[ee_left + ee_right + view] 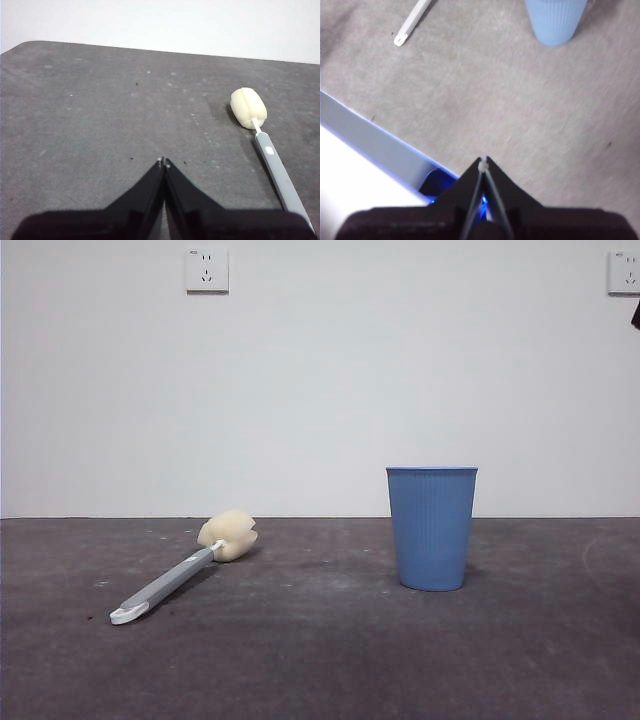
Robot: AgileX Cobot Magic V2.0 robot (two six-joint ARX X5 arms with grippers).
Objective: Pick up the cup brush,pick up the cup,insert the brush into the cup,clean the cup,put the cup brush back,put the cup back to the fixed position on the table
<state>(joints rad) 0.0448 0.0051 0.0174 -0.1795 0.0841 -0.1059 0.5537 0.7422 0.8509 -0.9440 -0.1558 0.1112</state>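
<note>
The cup brush (pixel 185 570) lies flat on the table (pixel 320 650), left of centre, its cream sponge head away from the camera and its white looped end nearest. The blue ribbed cup (pixel 432 528) stands upright to the right, a good gap from the brush. My left gripper (pixel 163 161) is shut and empty above the table, with the cup brush (pixel 260 145) off to one side. The right gripper (pixel 483 161) is shut and empty near the table's edge; the cup (pixel 555 21) and the handle tip of the cup brush (pixel 410 24) show far ahead of it.
A plain white wall with two sockets (pixel 207 270) backs the table. A black arm tip (pixel 635 315) shows at the upper right edge of the front view. The table's light edge strip (pixel 375 145) runs close by the right gripper.
</note>
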